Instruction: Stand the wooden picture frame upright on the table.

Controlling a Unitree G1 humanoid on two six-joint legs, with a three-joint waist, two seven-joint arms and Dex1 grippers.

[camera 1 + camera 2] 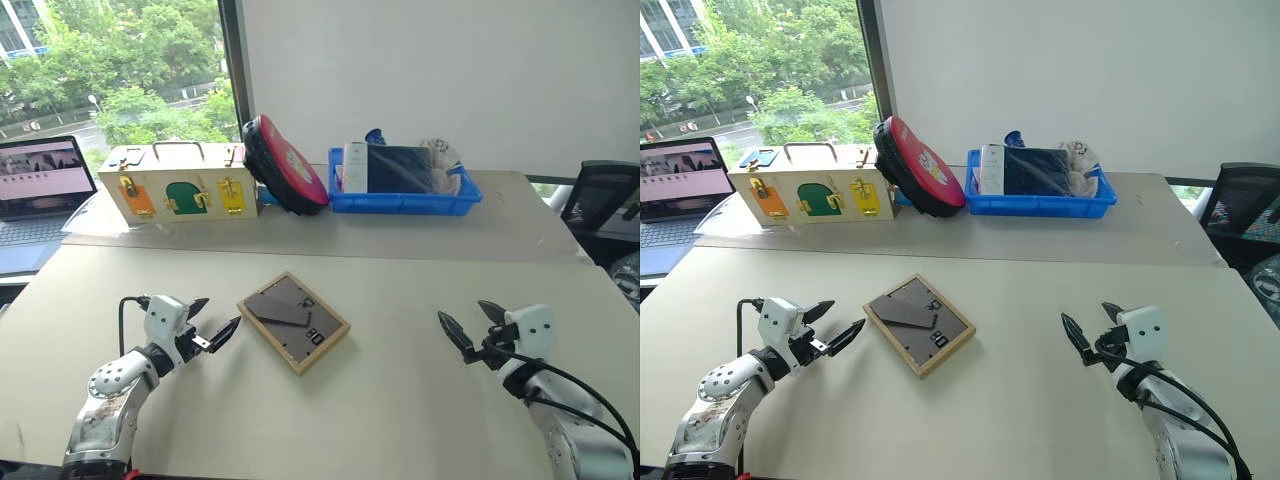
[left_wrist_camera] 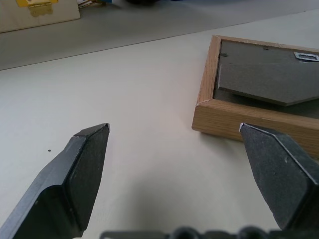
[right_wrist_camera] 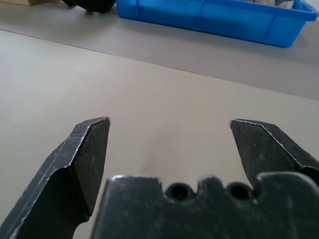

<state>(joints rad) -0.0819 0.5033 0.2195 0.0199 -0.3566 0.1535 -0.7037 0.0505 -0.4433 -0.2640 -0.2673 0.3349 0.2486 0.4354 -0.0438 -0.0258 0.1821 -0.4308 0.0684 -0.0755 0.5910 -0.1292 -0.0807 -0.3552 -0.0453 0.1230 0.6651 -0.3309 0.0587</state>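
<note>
The wooden picture frame (image 1: 294, 321) lies flat and face down in the middle of the beige table (image 1: 400, 400), its dark back board and folded stand facing up. My left gripper (image 1: 218, 320) hovers just left of the frame, open, its tips a short gap from the frame's near corner (image 2: 209, 117). My right gripper (image 1: 465, 322) is open well to the right of the frame, with nothing between its fingers (image 3: 89, 149).
At the back stand a cream wooden box with coloured latches (image 1: 180, 183), a round red and black disc (image 1: 285, 163) leaning on it, and a blue tray (image 1: 403, 182) holding items. A laptop (image 1: 40, 195) sits far left; a black chair (image 1: 605, 205) is at the right.
</note>
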